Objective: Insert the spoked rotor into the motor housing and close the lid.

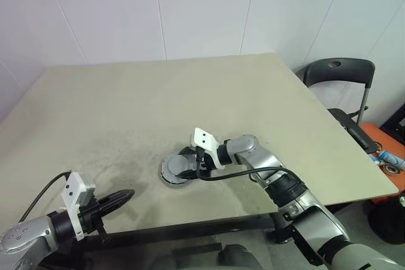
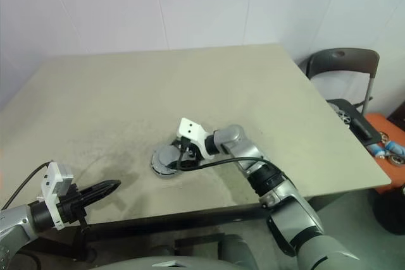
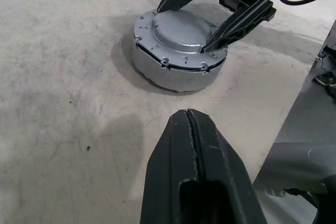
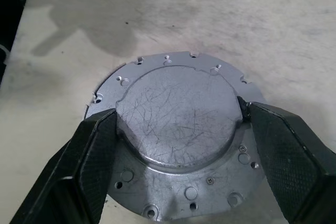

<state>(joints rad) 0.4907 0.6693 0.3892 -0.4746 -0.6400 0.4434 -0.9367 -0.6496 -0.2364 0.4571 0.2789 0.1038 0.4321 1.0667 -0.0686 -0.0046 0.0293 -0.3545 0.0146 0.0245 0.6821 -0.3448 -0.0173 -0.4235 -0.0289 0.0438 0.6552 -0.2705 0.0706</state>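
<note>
Right gripper point(image 4: 178, 129): fingers wide, straddling lid's point(image 4: 176, 121) raised centre, touching both sides. Lid resting on motor housing point(image 3: 176, 74), not fully seated, tabletop point(image 1: 190, 99) ~6 o'clock. Left gripper point(image 3: 194, 171) closed, empty, idle. Task looks nearly done; seating lid and releasing right gripper remain.

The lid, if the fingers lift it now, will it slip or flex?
The lid looks like stiff metal, so flexing seems unlikely. Its raised dome is smooth and rounded where the right fingers straddle it, so it could slip. It sits on the housing, which looks heavy and squat, unlikely to tip.
</note>
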